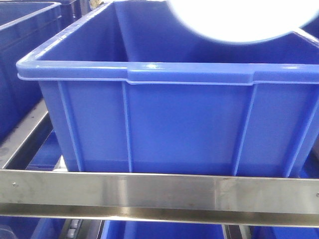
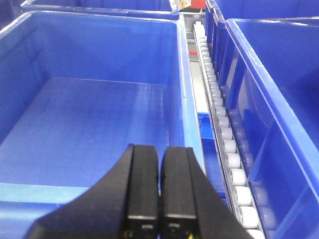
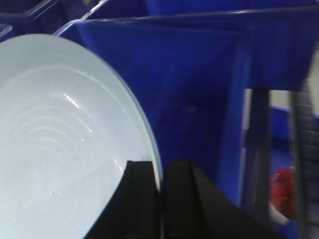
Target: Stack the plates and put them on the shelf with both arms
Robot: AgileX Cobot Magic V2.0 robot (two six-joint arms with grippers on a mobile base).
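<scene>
My right gripper (image 3: 162, 199) is pinched shut on the rim of a white plate (image 3: 60, 149), its two black fingers closed on either side of the thin edge. I am holding the plate above a large blue crate (image 1: 169, 119) that sits on the steel shelf (image 1: 159, 191); from the front, the plate shows as a bright white curve at the top of the picture. My left gripper (image 2: 159, 199) is closed with nothing between its fingers, hovering over the open inside of a blue crate (image 2: 89, 114) beside a white roller track (image 2: 224, 134).

The risk I see is the grip: I hold the plate by one edge only, so it could pivot or slip out and drop into the crate, or knock its rim against the crate wall.

I can make out only one plate; whether a second lies stacked against it is hidden. The front view cuts the plate off and overexposes it, and a red blurred object (image 3: 284, 191) at lower right is unidentifiable.
</scene>
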